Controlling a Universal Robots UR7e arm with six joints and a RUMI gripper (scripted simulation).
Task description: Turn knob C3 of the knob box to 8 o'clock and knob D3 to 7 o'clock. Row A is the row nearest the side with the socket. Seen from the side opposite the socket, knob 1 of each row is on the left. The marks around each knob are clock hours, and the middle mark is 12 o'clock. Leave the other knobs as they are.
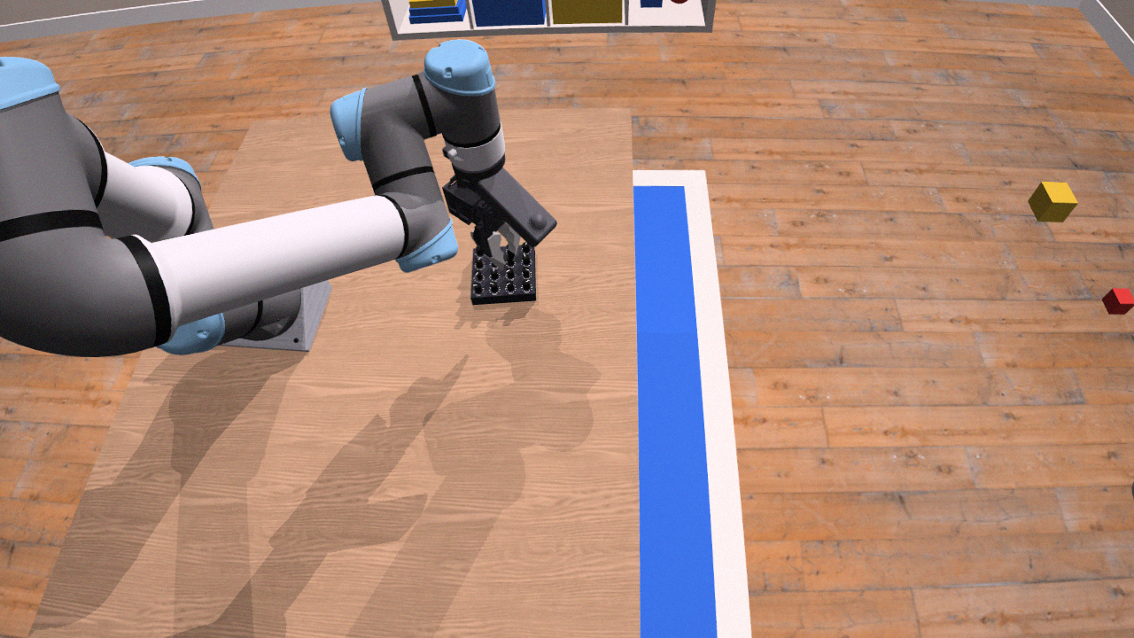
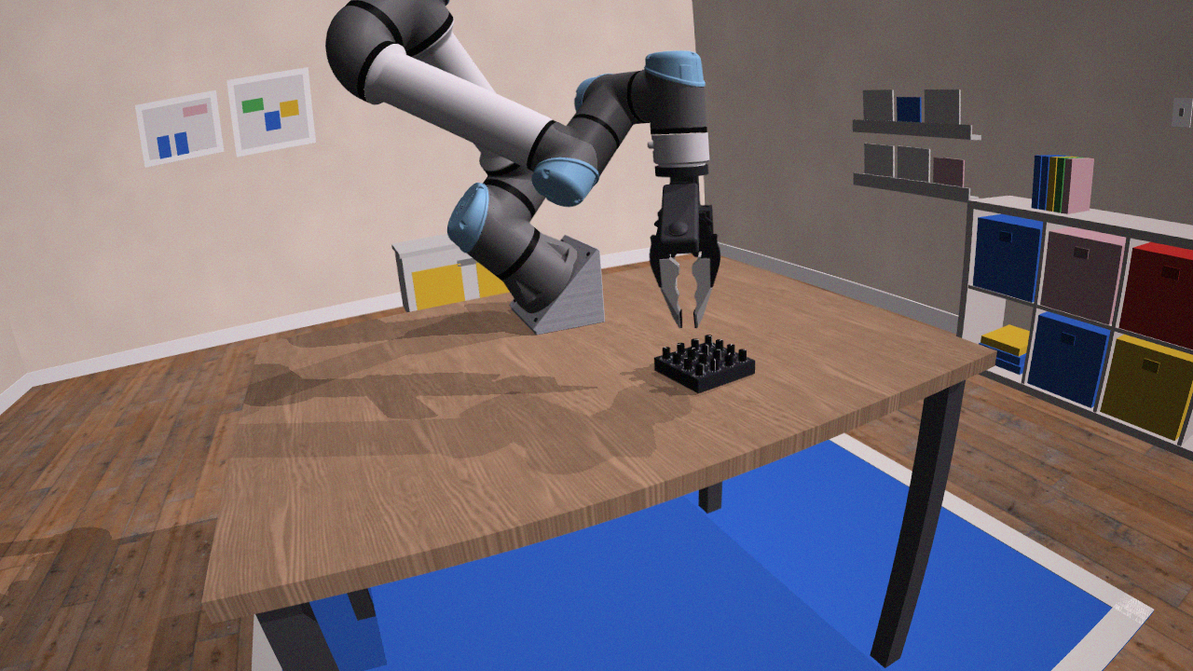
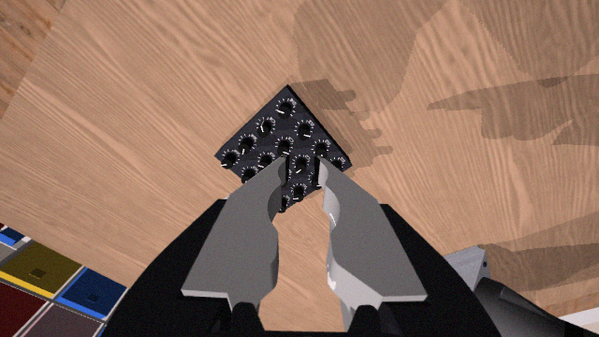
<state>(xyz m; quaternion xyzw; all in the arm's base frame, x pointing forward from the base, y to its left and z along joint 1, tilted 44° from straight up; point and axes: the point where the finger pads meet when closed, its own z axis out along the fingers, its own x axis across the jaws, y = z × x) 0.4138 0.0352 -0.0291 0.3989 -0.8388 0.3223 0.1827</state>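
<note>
The black knob box point(image 1: 504, 277) lies flat on the wooden table, with its grid of small black knobs with white pointer lines facing up. It also shows in the exterior view point(image 2: 705, 363) and in the wrist view point(image 3: 283, 150), where it sits turned like a diamond. My gripper point(image 2: 688, 321) hangs point-down a short way above the box, clear of the knobs. Its fingers are almost closed, with a narrow gap and nothing between them. In the wrist view the fingertips cover the near corner of the box. In the overhead view the gripper point(image 1: 490, 250) hides the box's far-left knobs.
The arm's grey base point(image 2: 558, 292) stands on the table behind the box. The table's right edge is close beyond the box, with a blue mat point(image 1: 673, 396) on the floor below. Shelves with coloured bins point(image 2: 1076, 308) stand by the wall. A yellow cube point(image 1: 1052, 200) and a red cube point(image 1: 1118, 300) lie on the floor.
</note>
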